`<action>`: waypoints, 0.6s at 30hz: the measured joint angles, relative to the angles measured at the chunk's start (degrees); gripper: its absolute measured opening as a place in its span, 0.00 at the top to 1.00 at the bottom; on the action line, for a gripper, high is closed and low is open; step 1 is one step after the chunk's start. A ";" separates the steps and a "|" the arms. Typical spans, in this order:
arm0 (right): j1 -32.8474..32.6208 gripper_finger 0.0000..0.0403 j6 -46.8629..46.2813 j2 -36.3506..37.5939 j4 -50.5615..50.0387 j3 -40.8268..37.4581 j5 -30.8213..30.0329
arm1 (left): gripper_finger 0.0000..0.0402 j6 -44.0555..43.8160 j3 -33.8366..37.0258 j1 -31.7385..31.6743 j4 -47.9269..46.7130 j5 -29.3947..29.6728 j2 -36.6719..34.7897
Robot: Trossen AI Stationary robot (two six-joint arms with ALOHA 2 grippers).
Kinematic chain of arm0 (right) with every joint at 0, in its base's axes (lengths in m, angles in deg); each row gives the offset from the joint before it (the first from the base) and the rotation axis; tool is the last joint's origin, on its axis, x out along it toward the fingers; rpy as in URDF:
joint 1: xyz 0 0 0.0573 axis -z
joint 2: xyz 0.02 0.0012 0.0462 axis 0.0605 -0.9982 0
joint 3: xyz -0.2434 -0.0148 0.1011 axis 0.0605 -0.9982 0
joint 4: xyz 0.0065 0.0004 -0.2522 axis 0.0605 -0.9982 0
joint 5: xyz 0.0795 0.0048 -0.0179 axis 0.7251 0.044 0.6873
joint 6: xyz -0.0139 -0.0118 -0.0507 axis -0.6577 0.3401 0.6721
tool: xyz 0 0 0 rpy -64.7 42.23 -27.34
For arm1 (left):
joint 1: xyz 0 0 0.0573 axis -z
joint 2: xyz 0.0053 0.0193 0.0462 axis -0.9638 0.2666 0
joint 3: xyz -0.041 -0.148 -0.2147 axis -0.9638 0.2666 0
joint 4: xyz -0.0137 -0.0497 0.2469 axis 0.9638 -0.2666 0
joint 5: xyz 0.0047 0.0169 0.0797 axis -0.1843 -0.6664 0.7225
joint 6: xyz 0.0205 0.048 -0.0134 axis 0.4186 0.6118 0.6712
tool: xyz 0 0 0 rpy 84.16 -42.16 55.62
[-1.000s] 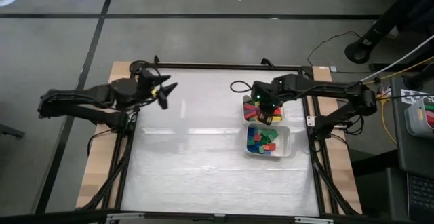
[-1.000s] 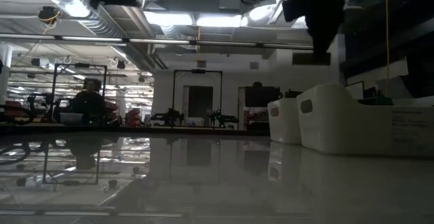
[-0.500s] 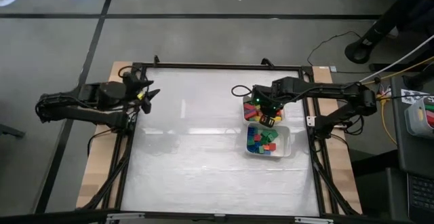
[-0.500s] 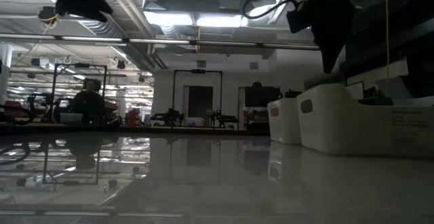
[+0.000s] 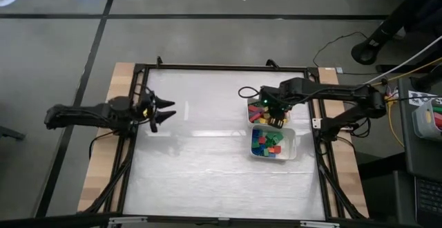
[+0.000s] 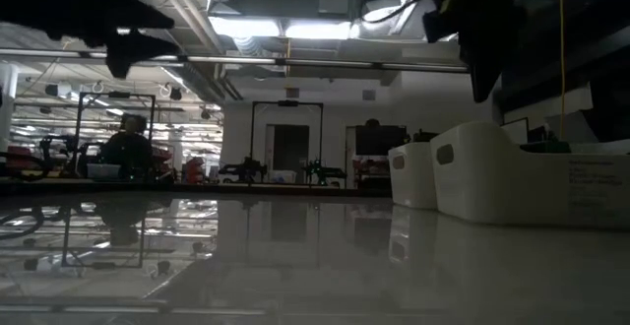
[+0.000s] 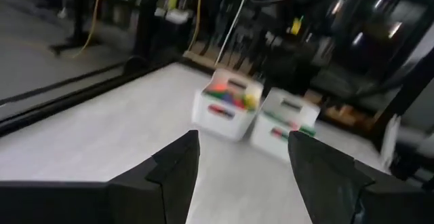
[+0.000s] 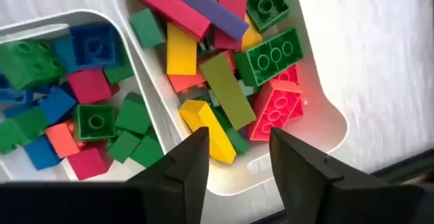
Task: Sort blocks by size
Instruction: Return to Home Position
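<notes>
The small plastic toy blocks point(image 5: 268, 145), in red, green, blue, yellow, orange and purple, lie in two white rectangular plastic trays near the right edge of the pale table point(image 5: 207, 159), about midway along it. The trays touch. The near tray point(image 5: 293, 145) has its long side running across the table and holds the short cubes point(image 8: 88, 119), a loose heap of blue, green and pink pieces facing every way. The far tray point(image 5: 249, 112) holds the longer bars point(image 8: 227, 88), piled across one another.

In the right wrist view, a purple bar point(image 8: 210, 7) and a pink bar point(image 8: 169, 8) lie side by side, their long axes parallel. An olive-green bar point(image 8: 227, 88) and a yellow bar point(image 8: 209, 130) also lie roughly parallel to each other, at a steeper slant than the first pair. A green studded brick point(image 8: 271, 56) lies hollow underside up, and a red studded brick point(image 8: 277, 108) beside it is tipped partly onto its side against the tray wall.

The right gripper point(image 5: 273, 119) hangs above the far tray. Its two dark fingers point(image 8: 190, 163) are spread apart and hold nothing.

The left gripper point(image 5: 164, 110) is in the air over the left edge of the table, well apart from the trays and pointing across the table toward them. Its fingers point(image 7: 176, 170) are parted and empty. In the left wrist view both trays show far off between the fingers.

In the low view the two trays point(image 6: 482, 172) stand at the right.
</notes>
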 joint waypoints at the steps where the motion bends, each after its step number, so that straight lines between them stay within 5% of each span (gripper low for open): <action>1: 0.00 0.62 0.32 0.82 0.10 0.00 0.06 | 0.47 -0.67 2.37 -0.03 3.95 -0.53 -0.42; 9: 0.00 0.62 3.15 12.92 6.47 0.00 1.62 | 0.47 -5.24 14.60 -0.08 19.93 -2.64 -4.07; 18: 0.05 0.62 7.89 29.48 29.84 -7.40 9.31 | 0.47 -1.13 14.93 -0.20 15.85 -2.61 -10.44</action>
